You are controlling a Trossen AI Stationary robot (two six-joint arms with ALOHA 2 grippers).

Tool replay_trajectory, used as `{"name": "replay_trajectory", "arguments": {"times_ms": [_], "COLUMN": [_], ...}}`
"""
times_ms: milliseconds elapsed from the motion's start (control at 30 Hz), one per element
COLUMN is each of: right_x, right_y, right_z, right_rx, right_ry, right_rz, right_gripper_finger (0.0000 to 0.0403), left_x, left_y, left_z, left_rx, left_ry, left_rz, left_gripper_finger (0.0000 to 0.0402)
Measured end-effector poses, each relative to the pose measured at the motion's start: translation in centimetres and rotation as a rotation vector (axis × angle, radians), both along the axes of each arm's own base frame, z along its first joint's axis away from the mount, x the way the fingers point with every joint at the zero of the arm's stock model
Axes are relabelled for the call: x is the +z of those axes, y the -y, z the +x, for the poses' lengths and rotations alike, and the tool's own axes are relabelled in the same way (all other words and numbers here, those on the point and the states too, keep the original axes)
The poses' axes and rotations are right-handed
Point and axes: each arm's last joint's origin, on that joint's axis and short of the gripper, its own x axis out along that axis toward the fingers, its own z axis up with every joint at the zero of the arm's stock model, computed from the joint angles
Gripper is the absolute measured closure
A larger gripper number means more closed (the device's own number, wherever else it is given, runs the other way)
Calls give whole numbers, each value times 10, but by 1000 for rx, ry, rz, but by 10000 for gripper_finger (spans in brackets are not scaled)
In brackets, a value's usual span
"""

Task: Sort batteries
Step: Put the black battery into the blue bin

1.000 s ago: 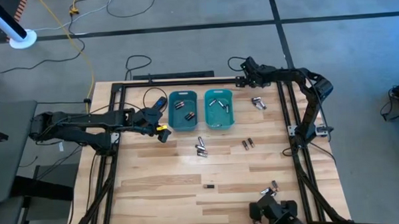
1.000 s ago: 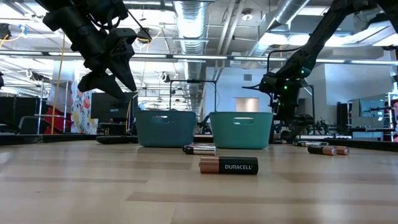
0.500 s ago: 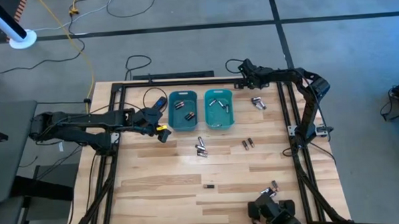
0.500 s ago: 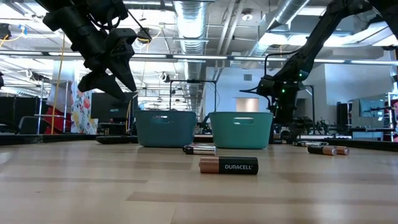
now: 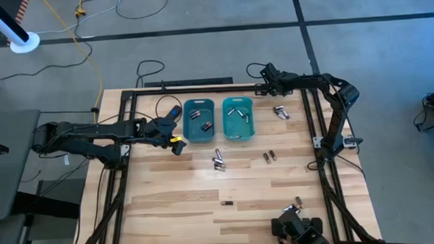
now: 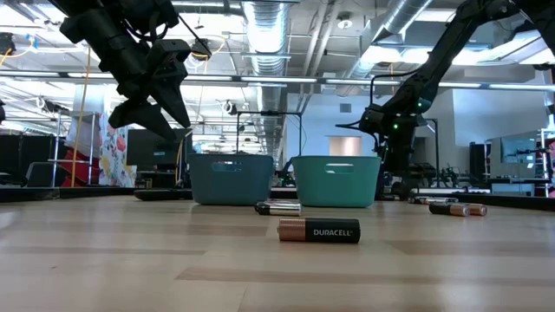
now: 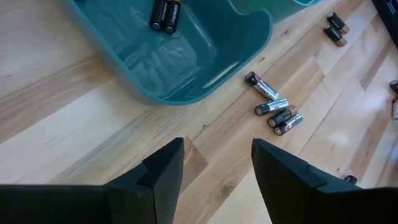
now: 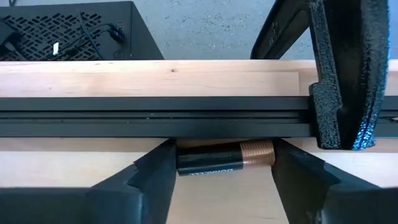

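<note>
Two bins [image 5: 218,120], teal plastic, sit side by side at the far middle of the wooden table [image 5: 176,203]; my right gripper [image 8: 225,163] has shifted slightly at the far edge and its jaws have begun narrowing around a dark, copper-ended battery [image 8: 224,157] by the black rail, so I judge a pickup is starting; left gripper [image 7: 216,167] hangs released left of the bins.

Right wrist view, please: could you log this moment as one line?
right gripper: fingers flanking a battery by the black rail | grip: not confirmed | left gripper: open, empty, beside the teal bin
</note>
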Motion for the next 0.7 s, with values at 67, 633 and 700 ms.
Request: {"name": "replay_trajectory", "arguments": {"times_ms": [67,633,700], "right_x": [0,20,33], "right_y": [0,-36,-42], "right_z": [0,6,5], "right_rx": [1,92,89], "right_ry": [-1,-50,-35], "right_rz": [4,144,135], "right_gripper_finger": [167,171,171], "left_x": [0,0,0], "left_y": [0,0,0], "left_z": [0,0,0], "left_rx": [0,-4,-4], "left_ry": [0,0,-1], "left_rz": [0,2,2], "left_gripper_finger": [217,217,217]}}
